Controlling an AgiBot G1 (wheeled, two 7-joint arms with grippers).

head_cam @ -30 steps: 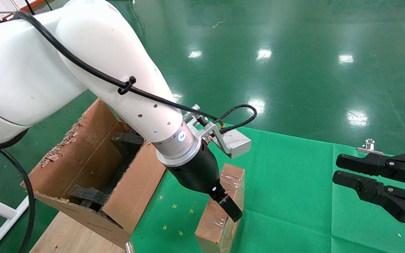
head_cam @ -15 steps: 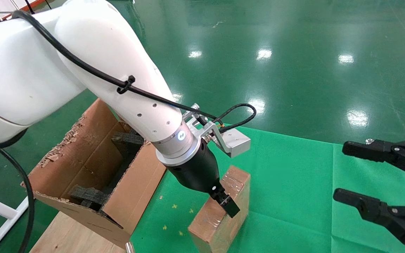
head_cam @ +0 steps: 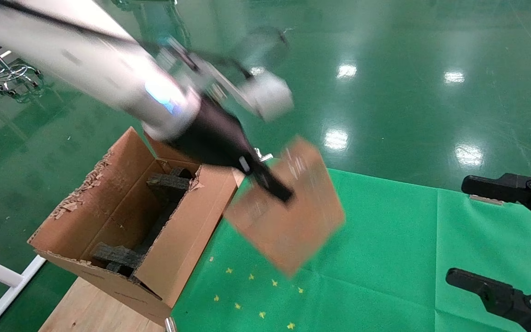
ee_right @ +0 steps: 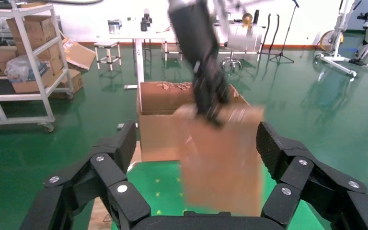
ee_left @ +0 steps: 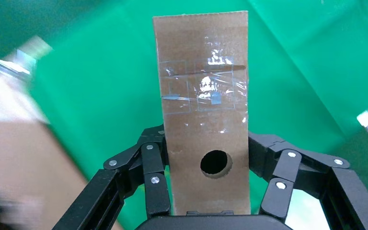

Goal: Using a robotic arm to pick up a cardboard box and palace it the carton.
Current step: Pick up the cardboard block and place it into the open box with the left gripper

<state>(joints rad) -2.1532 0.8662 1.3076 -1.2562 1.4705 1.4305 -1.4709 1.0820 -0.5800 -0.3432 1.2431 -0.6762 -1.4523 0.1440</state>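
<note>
With the left gripper [head_cam: 265, 180] clamped on the cardboard box [head_cam: 288, 216], airborne just right of the carton [head_cam: 122, 221], swing it left over the foam blocks [head_cam: 168, 184] before lowering; the right gripper [head_cam: 505, 240] waits open, far right.

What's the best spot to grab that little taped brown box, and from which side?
Across its slim thickness at the narrow face with the round hole, coming end-on. The left tool holds the cardboard box this way, fingers on both broad flat faces; those faces offer parallel surfaces.
</note>
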